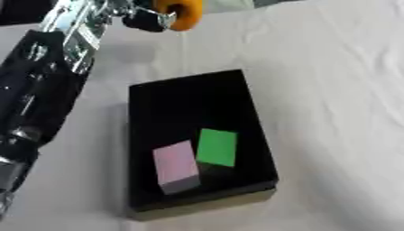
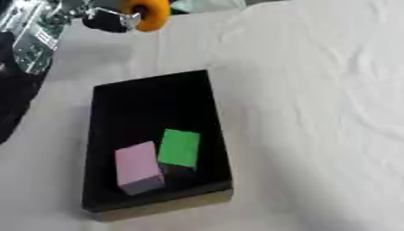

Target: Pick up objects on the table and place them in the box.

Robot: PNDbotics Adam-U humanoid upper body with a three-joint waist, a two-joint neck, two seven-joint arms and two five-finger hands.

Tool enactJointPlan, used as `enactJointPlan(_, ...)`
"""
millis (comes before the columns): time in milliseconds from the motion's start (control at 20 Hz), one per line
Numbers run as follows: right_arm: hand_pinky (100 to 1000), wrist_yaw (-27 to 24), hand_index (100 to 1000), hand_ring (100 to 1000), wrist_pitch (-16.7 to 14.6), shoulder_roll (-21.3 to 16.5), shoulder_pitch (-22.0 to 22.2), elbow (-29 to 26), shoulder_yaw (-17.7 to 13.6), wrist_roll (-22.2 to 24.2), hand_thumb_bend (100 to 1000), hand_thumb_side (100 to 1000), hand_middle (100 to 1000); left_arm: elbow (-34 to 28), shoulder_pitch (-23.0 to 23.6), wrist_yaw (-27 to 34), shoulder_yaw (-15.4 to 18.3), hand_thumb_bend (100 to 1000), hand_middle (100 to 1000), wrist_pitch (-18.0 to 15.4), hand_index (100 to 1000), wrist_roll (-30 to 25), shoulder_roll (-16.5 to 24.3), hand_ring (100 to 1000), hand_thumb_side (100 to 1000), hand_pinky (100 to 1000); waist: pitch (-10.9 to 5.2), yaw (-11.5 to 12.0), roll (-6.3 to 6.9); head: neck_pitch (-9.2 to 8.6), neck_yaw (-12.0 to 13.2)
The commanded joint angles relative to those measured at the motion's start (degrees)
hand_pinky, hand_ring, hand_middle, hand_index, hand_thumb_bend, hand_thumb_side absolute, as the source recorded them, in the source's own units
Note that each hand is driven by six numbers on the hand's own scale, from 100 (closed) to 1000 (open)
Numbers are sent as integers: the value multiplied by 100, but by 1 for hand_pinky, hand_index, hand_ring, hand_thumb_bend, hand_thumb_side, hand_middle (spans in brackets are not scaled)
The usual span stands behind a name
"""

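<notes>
Holding an orange ring (image 1: 183,13) in the curled left hand (image 1: 146,20), up past the black box (image 1: 150,97) with pink block (image 1: 175,166) and green block (image 1: 217,147) inside.

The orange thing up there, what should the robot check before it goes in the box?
1. Orange thing held in the left hand: ok.
2. Orange thing over the box: not ok, it is beyond the far rim.
3. Free floor in the far half of the box: ok.
4. Pink block and green block inside, near end: ok.
5. Right hand out of the way: ok, not in view.
</notes>
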Motion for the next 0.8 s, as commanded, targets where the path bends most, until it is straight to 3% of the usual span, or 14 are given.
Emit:
enactJointPlan(50,841,70,824,664,-4,-79,-46,-81,-20,30,100,972,626,-835,70,328,-216,100,559,18,620,-172,295,537,197,332,-179,47,-50,107,-47)
enactJointPlan(400,841,95,823,664,-3,-54,15,-81,-28,26,100,972,626,-1914,543,585,-639,100,556,119,621,-591,234,544,203,341,-260,216,-104,194,-30)
enactJointPlan(800,840,91,823,663,7,-43,59,-79,-38,14,100,974,625,-2192,883,687,-1080,100,559,33,615,-961,200,545,203,346,-266,252,-121,244,-33)
